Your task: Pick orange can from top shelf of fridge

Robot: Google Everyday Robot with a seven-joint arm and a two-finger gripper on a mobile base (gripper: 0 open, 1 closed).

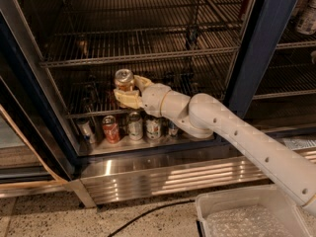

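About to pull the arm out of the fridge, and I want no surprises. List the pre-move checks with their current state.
1. Tool closed around the orange can: ok.
2. Can upright, lid up: ok.
3. Can lifted off the wire rack beneath: cannot tell.
4. Arm in front of the blue door post, not touching: ok.
5. Red can on the bottom, below the tool, standing apart from it: ok.

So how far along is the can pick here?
Done: the gripper is shut on the orange can, reaching into the open fridge. In hand: the can is held up above the row of cans on the bottom level. Left: drawing the arm back so the can comes out past the fridge's frame.
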